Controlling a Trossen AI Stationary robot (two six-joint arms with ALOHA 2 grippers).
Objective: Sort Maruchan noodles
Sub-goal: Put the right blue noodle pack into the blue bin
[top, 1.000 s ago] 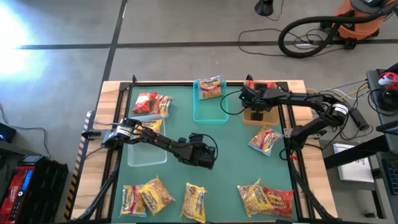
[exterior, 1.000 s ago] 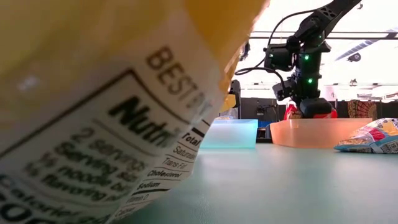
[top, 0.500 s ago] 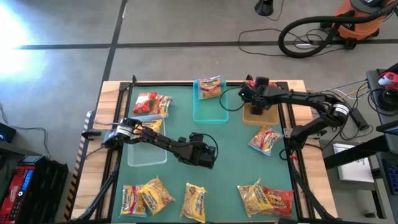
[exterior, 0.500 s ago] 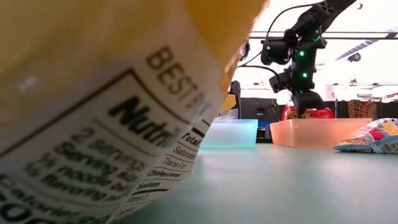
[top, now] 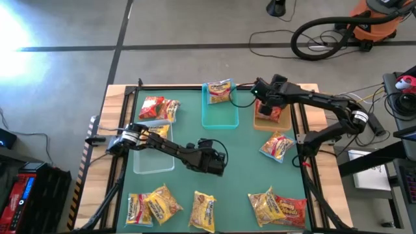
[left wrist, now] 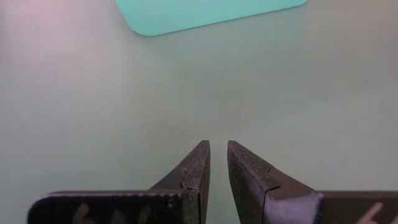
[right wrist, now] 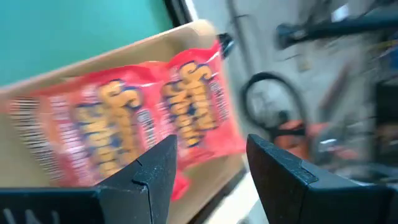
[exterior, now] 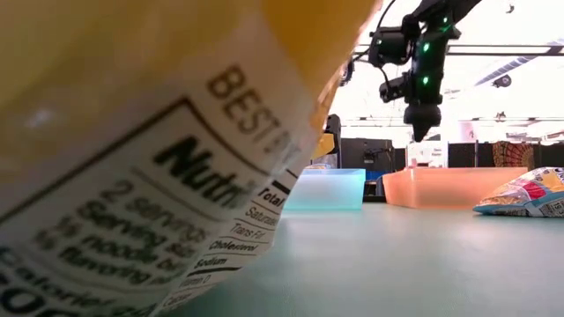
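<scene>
Red packet (right wrist: 149, 118) now dropped — right gripper (right wrist: 208, 171) (open) higher

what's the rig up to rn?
Sorting ramen packets into trays. The right gripper hangs open and empty above the tan tray, where a red packet lies. The left gripper rests shut at mid-table. One packet sits in the teal tray; other packets lie on the mat.
</scene>
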